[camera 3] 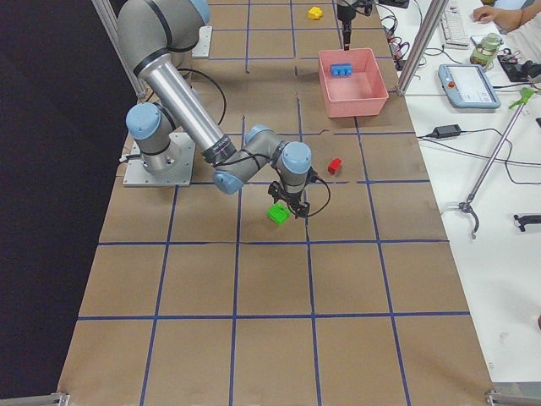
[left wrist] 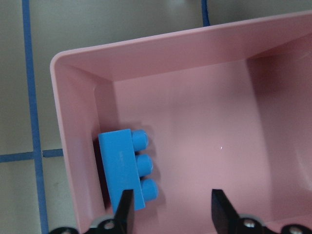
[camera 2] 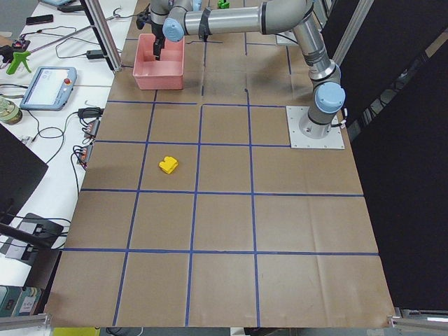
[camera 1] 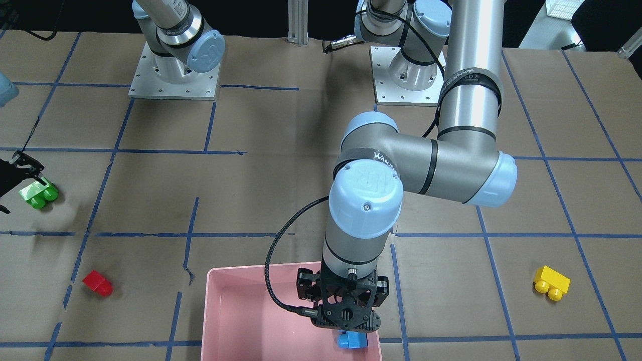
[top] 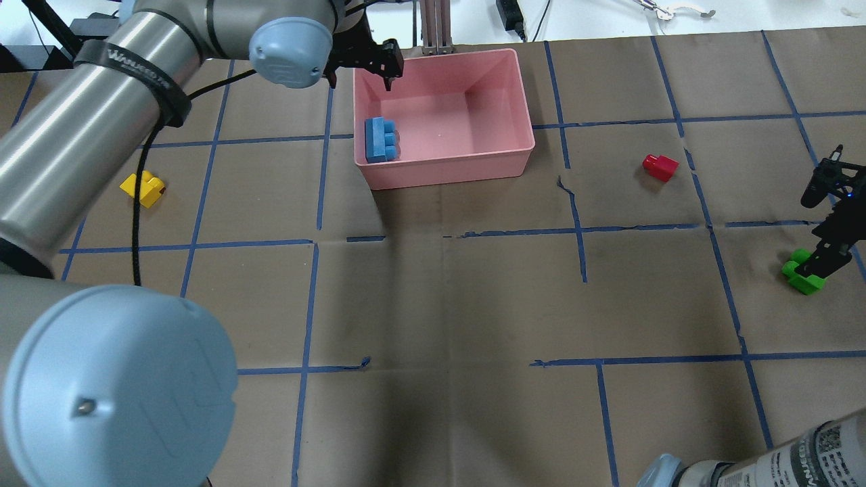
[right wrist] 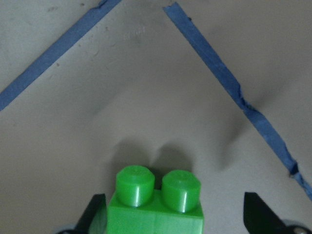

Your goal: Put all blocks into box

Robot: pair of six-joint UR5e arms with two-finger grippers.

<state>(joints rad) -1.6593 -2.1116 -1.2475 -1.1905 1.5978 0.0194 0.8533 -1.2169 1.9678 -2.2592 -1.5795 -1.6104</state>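
The pink box [top: 446, 169] stands at the table's far side, and the light-blue three-stud brick [top: 380, 139] lies inside it against its left wall. My left gripper [top: 385, 71] hangs over the box's far left corner, open and empty; the left wrist view shows its fingers [left wrist: 124, 212] well above the blue brick [left wrist: 126, 163]. My right gripper [top: 829, 230] is low at the right edge, open, with the green brick [right wrist: 156, 204] between its fingers and a wide gap on one side. The red brick [top: 659, 167] and the yellow brick [top: 143, 188] lie loose on the table.
My left arm [top: 101, 122] stretches across the table's left half, its black cable [top: 139, 223] hanging near the yellow brick. Blue tape lines grid the brown table cover. Both arm bases [camera 1: 173, 70] sit on the robot's side. An operator's bench with a pendant [camera 3: 469, 85] lies beyond the table's far edge.
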